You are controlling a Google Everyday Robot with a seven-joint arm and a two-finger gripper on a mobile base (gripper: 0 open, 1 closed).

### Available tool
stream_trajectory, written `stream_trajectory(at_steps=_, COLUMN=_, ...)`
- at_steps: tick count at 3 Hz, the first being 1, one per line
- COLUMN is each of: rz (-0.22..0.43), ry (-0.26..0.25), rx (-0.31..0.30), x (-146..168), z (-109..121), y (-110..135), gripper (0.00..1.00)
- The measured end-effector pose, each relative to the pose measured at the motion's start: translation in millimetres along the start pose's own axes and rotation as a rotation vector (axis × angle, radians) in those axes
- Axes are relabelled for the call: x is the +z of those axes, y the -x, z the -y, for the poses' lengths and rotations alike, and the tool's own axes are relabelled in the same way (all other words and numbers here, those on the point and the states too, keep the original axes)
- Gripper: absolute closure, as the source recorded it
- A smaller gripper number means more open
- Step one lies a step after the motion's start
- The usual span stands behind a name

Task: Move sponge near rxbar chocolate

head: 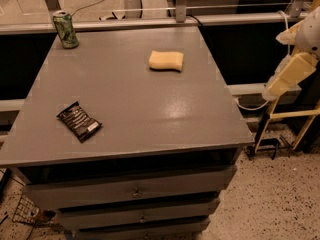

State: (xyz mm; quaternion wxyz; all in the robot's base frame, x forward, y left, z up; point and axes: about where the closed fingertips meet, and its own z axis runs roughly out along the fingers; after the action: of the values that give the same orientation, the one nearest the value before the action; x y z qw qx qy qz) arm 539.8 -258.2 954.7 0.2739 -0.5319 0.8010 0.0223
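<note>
Plainly the job has not begun: the tool (286,79) hangs in the air off the side edge of the worktop (140,104), outside its surface and touching nothing. It is fully open, its cream-coloured body showing at the edge of the view.

Of the task's two things, the sponge (166,60) is the closer to the tool, though well apart from it. It lies flat on the worktop toward the far side, with bare surface all round it, which should leave room for a grasp from above. The rxbar chocolate (79,121) lies much farther from the tool, across the worktop and toward the front edge. It is flat, set at a slant, and well apart from the sponge. A green can (66,29) stands upright at the far corner, farthest from the tool, out of the straight line between sponge and bar, so it probably will not interfere.

My judgement is that the tool must first travel in over the worktop to the sponge, then carry it on toward the bar.
</note>
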Motion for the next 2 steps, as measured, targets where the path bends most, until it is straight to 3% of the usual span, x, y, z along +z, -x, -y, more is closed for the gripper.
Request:
stream_trajectory(at_steps=1, rz=0.108, ry=-0.054, rx=0.094, x=15.8, z=23.7, y=0.5, gripper=0.0)
stream_trajectory(at_steps=2, rz=0.152, ry=-0.099, rx=0.111, x=20.1, z=38.7, y=7.2, gripper=0.0)
